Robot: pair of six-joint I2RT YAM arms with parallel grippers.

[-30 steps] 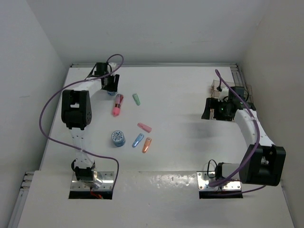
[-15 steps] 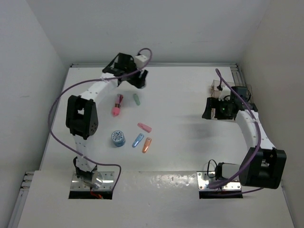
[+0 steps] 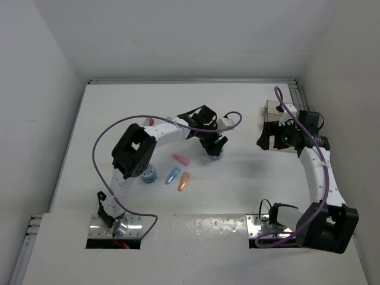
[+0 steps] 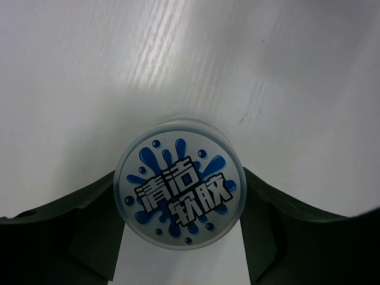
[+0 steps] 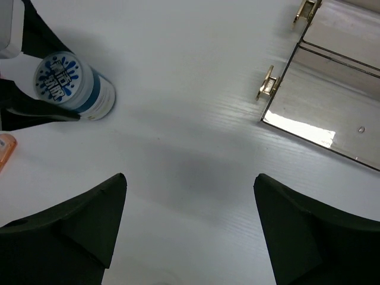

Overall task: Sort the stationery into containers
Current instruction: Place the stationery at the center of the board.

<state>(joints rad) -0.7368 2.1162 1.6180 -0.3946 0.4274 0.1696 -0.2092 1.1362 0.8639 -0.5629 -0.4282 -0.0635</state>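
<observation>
My left gripper (image 3: 214, 148) is at the table's middle, shut on a blue-and-white round roll (image 4: 179, 190) whose printed lid faces the wrist camera; it also shows in the right wrist view (image 5: 74, 86). The second roll (image 3: 149, 174) is half hidden behind the left arm. Pink (image 3: 180, 158), blue (image 3: 172, 174) and orange (image 3: 184, 180) capsules lie left of the held roll. A bit of the pink marker (image 3: 150, 122) shows behind the arm. The green capsule is hidden. My right gripper (image 3: 268, 138) is open and empty beside the clear box (image 3: 275, 110), also in the right wrist view (image 5: 332, 89).
White walls close the table at the back and on both sides. The clear box's brass hinges (image 5: 268, 83) face my right gripper. A purple cable (image 3: 119, 127) loops over the left arm.
My left arm has swung from the far left corner to the table's middle, carrying the roll. My right gripper has shifted slightly right, staying by the box.
</observation>
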